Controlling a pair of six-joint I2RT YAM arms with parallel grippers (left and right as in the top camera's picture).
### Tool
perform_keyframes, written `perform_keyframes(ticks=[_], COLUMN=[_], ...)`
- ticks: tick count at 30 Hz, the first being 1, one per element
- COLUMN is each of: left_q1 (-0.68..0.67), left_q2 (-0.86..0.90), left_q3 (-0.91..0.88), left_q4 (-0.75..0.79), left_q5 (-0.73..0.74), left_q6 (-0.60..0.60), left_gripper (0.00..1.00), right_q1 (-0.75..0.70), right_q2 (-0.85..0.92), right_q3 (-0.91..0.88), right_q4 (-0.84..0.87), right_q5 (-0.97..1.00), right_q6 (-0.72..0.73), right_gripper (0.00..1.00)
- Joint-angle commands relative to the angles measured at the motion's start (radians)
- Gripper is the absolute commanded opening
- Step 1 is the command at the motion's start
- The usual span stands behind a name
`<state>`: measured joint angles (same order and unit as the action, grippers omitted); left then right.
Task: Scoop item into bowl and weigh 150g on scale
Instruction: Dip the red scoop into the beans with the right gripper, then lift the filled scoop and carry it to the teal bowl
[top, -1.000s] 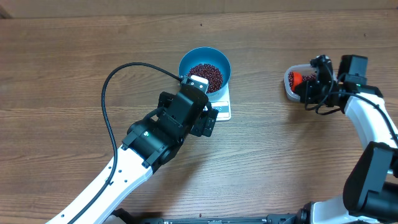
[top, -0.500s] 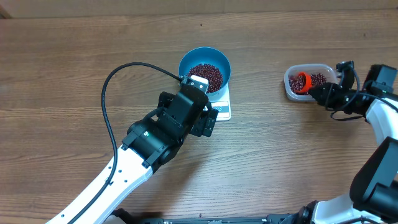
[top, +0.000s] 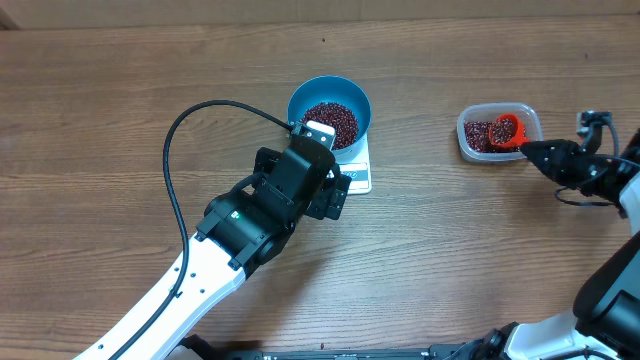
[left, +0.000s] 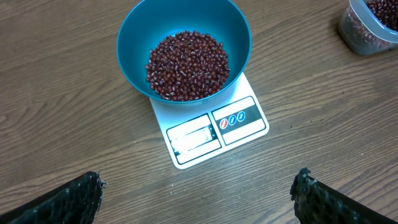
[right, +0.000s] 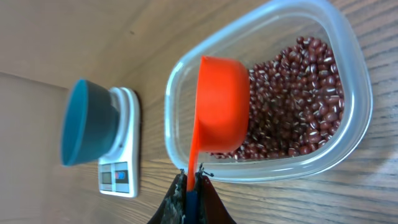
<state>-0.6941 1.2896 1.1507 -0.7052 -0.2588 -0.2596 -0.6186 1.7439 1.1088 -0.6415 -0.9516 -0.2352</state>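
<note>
The blue bowl (top: 330, 108) (left: 184, 50) (right: 85, 122) stands on the white scale (top: 357, 174) (left: 212, 129) (right: 118, 177), with a heap of red-brown beans (top: 331, 122) (left: 186, 66) inside. My left gripper (left: 199, 202) hovers open over bare wood just in front of the scale. More beans (top: 484, 132) (right: 292, 112) lie in a clear tub (top: 470, 146) (right: 353, 127) at the right. My right gripper (top: 542, 152) (right: 193, 185) is shut on the handle of a red scoop (top: 507, 130) (right: 221, 106), whose cup is down in the tub among the beans.
A black cable (top: 190, 120) loops from the left arm over the table to the bowl's left rim. The left arm's white body (top: 190, 275) crosses the lower left. Bare wooden tabletop (top: 430, 250) lies between scale and tub.
My right arm has drawn back to the right, and the red scoop has slid from the tub's left end to its right part. The left arm, bowl and scale have not moved.
</note>
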Motion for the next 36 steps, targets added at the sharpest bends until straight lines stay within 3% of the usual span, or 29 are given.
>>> perform_keyframes(ticks=[1,15,28,36], left_q1=[0.000,0.000,0.000,0.000], left_q2=[-0.008,-0.008,-0.008,-0.008], left_q3=[-0.003,-0.003,-0.003,-0.003], left_q4=[0.002,0.002,0.002,0.002], left_q5=[-0.010,-0.010,-0.010,-0.010], left_q6=[-0.006,-0.007,-0.006,-0.006], left_gripper=[1.00,1.00,1.00,0.99], right_q1=[-0.024,-0.019,0.196,0.356], right_q2=[0.003,0.003,0.003,0.003], right_q3=[0.003,0.003,0.003,0.003], right_q4=[0.002,-0.001,0.035,0.257], right_q5=[-0.130,-0.486,-0.509,-0.451], right_q6=[0.004,0.005,0.057,0.308], right_gripper=[0.04,0.04,0.04,0.04])
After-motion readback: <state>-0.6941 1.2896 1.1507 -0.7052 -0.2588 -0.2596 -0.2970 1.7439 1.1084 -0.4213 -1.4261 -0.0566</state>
